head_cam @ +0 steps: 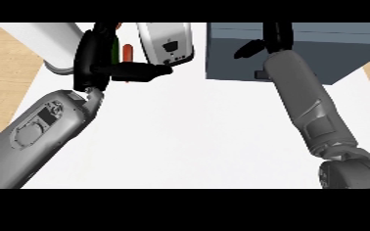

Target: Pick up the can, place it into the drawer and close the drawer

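The left hand (98, 54) is noted at upper left, fingers straight, thumb out, holding nothing; an orange-red stick (128, 53) is seen just behind it. The right hand (277, 38) is over the grey-blue drawer cabinet (325, 54); its grasp cannot be told. The can cannot be located. Markings on the white appliance (166, 36) are too small to be read.

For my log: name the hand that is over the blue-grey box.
The right hand, over the blue-grey box at the view's right; the left hand is by the white appliance instead.
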`<state>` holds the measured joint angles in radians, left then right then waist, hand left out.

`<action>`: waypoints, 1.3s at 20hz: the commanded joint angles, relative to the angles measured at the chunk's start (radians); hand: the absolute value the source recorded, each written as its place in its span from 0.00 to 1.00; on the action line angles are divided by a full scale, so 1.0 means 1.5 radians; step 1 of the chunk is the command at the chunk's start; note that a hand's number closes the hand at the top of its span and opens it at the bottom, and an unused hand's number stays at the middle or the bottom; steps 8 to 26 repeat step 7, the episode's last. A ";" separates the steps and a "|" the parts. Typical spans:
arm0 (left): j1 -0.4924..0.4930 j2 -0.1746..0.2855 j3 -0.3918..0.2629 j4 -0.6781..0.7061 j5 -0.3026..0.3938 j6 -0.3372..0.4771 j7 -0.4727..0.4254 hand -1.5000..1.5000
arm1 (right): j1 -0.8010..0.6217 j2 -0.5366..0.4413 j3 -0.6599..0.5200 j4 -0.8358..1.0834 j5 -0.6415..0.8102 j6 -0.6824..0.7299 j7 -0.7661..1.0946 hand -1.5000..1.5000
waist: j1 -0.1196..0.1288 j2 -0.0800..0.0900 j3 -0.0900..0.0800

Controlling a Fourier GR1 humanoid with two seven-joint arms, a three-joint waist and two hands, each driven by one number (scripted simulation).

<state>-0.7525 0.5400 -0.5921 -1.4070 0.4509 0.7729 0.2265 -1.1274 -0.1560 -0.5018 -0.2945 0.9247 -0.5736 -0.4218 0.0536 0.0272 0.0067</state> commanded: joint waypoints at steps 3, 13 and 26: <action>0.031 0.020 0.018 -0.027 0.001 -0.008 -0.002 0.00 | -0.058 0.017 -0.109 -0.020 -0.140 0.080 -0.028 0.00 | 0.007 -0.009 -0.003; 0.049 0.008 0.037 -0.014 -0.001 -0.020 -0.016 0.00 | -0.048 0.040 -0.120 -0.020 -0.162 0.067 -0.058 0.00 | -0.007 -0.009 -0.004; 0.049 0.008 0.037 -0.014 -0.001 -0.020 -0.016 0.00 | -0.048 0.040 -0.120 -0.020 -0.162 0.067 -0.058 0.00 | -0.007 -0.009 -0.004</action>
